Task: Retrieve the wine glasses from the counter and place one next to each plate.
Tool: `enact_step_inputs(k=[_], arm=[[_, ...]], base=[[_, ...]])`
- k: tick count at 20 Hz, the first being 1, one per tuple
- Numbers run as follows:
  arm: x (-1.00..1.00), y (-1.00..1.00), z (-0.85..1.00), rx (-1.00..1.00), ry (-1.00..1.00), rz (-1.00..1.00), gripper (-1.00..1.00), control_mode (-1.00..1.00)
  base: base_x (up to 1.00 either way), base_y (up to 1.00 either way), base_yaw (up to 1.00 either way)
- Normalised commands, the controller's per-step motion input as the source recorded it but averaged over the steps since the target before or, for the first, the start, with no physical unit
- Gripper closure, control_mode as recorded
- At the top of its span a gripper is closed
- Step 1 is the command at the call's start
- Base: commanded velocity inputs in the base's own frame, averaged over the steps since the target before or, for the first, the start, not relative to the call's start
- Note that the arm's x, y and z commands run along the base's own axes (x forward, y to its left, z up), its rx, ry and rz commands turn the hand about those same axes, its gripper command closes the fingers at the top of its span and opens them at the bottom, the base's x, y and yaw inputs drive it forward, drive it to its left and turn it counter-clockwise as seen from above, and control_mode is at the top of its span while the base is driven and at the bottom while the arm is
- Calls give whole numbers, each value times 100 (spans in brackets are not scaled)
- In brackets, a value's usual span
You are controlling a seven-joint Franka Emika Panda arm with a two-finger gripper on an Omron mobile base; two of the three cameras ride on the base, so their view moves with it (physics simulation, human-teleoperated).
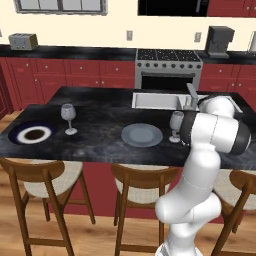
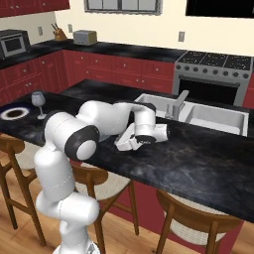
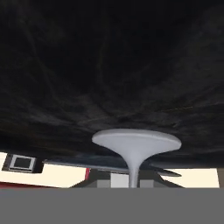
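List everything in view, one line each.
Wine glasses: two, clear grey; one right of the blue-rimmed plate, one right of the grey plate.
Plates: two; blue-rimmed at island's left end, grey mid-island.
Island: one, black marbled, red front.
Sink: one, steel, with faucet.
Stools: three, wooden, before the island.
Stove: one, steel, back wall.
Toaster: one, silver, back counter.
Coffee maker: one, dark, back counter.
Gripper: low over the island by the second glass.
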Motion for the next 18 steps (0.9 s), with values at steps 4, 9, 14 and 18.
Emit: enact_step_inputs(k=[4,9,14,18], arm=[[0,-31,-53,-5,0,0,100,-100],[11,-3,-14,-4,0,0,-100,-100],[-28,-15,1,0,0,0,-100,-100],[-36,-13,2,0,0,-1,-100,-100]], base=[[0,0,0],[0,0,0],[0,0,0],[0,0,0]])
